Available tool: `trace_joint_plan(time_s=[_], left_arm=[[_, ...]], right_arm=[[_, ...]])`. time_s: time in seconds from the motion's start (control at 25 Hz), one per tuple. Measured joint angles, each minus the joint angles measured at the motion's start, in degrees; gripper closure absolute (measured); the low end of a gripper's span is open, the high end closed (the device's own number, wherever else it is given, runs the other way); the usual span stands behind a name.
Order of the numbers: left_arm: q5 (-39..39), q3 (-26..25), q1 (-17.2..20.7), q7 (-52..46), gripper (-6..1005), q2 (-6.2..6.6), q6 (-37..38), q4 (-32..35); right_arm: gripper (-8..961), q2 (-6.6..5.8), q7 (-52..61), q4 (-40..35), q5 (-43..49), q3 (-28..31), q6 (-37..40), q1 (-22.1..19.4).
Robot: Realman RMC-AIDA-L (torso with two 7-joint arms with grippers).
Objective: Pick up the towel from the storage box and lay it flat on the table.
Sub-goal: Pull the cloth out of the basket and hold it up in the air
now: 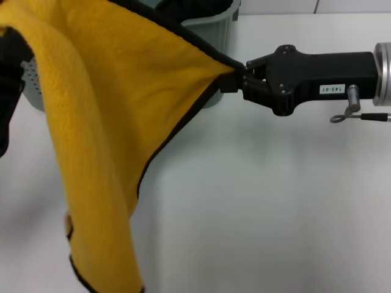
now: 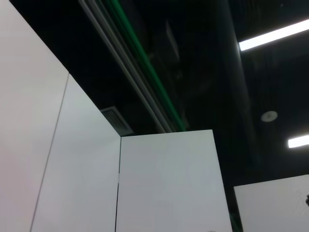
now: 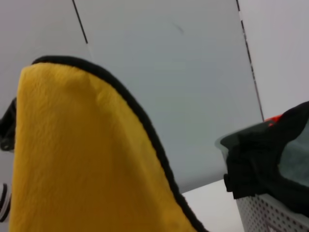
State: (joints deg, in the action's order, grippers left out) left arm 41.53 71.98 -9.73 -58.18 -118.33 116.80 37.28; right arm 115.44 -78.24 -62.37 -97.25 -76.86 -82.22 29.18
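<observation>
The towel (image 1: 104, 122) hangs in the air above the table (image 1: 275, 201), mustard yellow face toward me, with black trim along its edges. My right gripper (image 1: 235, 78) is shut on one corner and pulls it out to the right. The cloth rises to the upper left and out of the head view. A black part of my left arm (image 1: 7, 79) shows at the left edge, against the towel. The towel fills much of the right wrist view (image 3: 82, 159). The sage-green storage box (image 1: 215, 30) stands behind the towel, mostly hidden.
In the right wrist view the storage box (image 3: 270, 212) holds a black cloth (image 3: 256, 164) and a pale teal cloth (image 3: 297, 159). White tabletop lies below and to the right of the towel. The left wrist view shows only wall panels and a dark ceiling.
</observation>
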Motion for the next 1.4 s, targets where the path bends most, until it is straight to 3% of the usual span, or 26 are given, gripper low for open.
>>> trace_joint_plan(time_s=[0.36, 0.92, 1.36, 1.4], left_arm=[[0.22, 0.00, -0.72, 0.24, 986, 0.03, -0.12, -0.43], [0.18, -0.81, -1.24, 0.92, 986, 0.06, -0.33, -2.49], [2.43, -0.36, -1.68, 0.97, 985, 0.37, -0.30, -2.28], [2.75, -0.35, -1.71, 0.95, 985, 0.44, -0.29, -2.19]], right_arm=[[916, -0.05, -2.38, -1.01, 1.38, 0.03, -2.44, 0.67], [768, -0.05, -6.36, -3.72, 1.95, 3.04, -3.47, -1.80], [960, 0.10, -7.57, -3.40, 5.30, 3.11, -2.97, 0.11], [939, 0.14, -7.71, -3.35, 5.40, 3.12, -2.94, 0.13]])
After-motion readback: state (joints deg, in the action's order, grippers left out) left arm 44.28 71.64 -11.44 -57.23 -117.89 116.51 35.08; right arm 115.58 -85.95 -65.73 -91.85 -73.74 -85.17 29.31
